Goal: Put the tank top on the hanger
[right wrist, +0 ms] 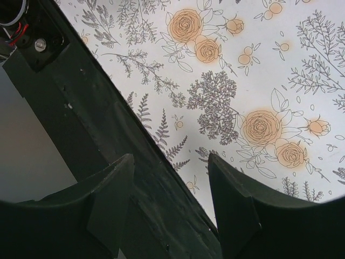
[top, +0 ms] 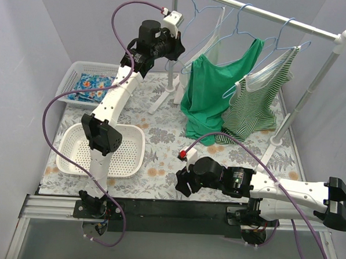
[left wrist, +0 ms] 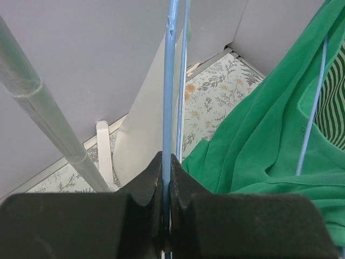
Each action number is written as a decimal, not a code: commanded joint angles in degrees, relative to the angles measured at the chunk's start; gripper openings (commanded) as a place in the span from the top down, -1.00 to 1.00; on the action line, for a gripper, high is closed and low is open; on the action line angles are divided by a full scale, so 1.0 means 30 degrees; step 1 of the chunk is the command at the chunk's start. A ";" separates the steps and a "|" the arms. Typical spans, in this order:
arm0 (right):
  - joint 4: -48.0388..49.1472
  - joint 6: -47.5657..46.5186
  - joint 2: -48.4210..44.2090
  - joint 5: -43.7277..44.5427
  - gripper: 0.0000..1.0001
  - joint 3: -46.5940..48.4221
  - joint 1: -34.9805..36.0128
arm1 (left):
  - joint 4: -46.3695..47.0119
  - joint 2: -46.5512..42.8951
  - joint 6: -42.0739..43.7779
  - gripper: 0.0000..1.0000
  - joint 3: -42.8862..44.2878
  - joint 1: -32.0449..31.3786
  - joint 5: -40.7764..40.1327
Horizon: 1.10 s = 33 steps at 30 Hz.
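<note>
Left wrist view: your left tool [left wrist: 166, 216] is clamped shut on the hanger [left wrist: 169, 81], tank top [left wrist: 141, 140] at its 9 o'clock; your right tool [right wrist: 170, 178] gapes empty above the table [right wrist: 259, 81].

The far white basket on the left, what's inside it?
A blue floral-patterned cloth lies in the far basket. The left arm covers the basket's right end, so anything there is hidden.

free: table [top: 159, 163] centre | blocked: rail [top: 283, 19], green top [top: 213, 91], striped top [top: 255, 105] at back; basket [top: 128, 153] left
</note>
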 commanded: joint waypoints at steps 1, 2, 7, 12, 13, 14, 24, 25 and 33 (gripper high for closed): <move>0.1055 0.0266 0.0179 0.0210 -0.30 0.0129 0.0020 | 0.0586 -0.0285 -0.0122 1.00 0.0540 -0.0056 0.0100; 0.1055 0.0208 0.0237 0.0123 -0.29 0.0158 0.0049 | 0.0586 -0.0285 -0.0122 1.00 0.0481 -0.0056 0.0129; 0.1055 0.0149 0.0442 0.0093 -0.29 0.0245 0.0020 | 0.0498 -0.0343 -0.0064 1.00 0.0189 -0.0056 0.0187; 0.1084 0.0237 0.0589 0.0093 -0.29 0.0275 0.0020 | 0.0498 -0.0840 -0.0035 0.51 -0.0455 -0.0057 -0.0104; 0.1084 0.0237 0.0618 0.0093 -0.29 0.0304 0.0020 | 0.0556 -0.1015 -0.0005 0.49 -0.0573 -0.0056 -0.0134; 0.1084 0.0237 0.0648 0.0093 -0.29 0.0333 0.0049 | 0.0614 -0.1394 0.0082 0.43 -0.0806 -0.0056 -0.0135; 0.1289 0.0179 0.0531 0.0502 -0.29 0.0392 0.0020 | 0.2255 -0.5641 -0.0151 -0.96 -0.2972 -0.0056 -0.1862; 0.1405 0.0149 0.0531 0.0590 -0.29 0.0392 0.0049 | 0.2256 -0.6545 -0.0239 -0.96 -0.3295 -0.0056 -0.1950; 0.2255 -0.0436 0.0910 0.2287 -0.32 0.0685 0.0020 | 0.3279 -1.3313 -0.4154 -0.96 -1.1871 -0.0056 -0.2975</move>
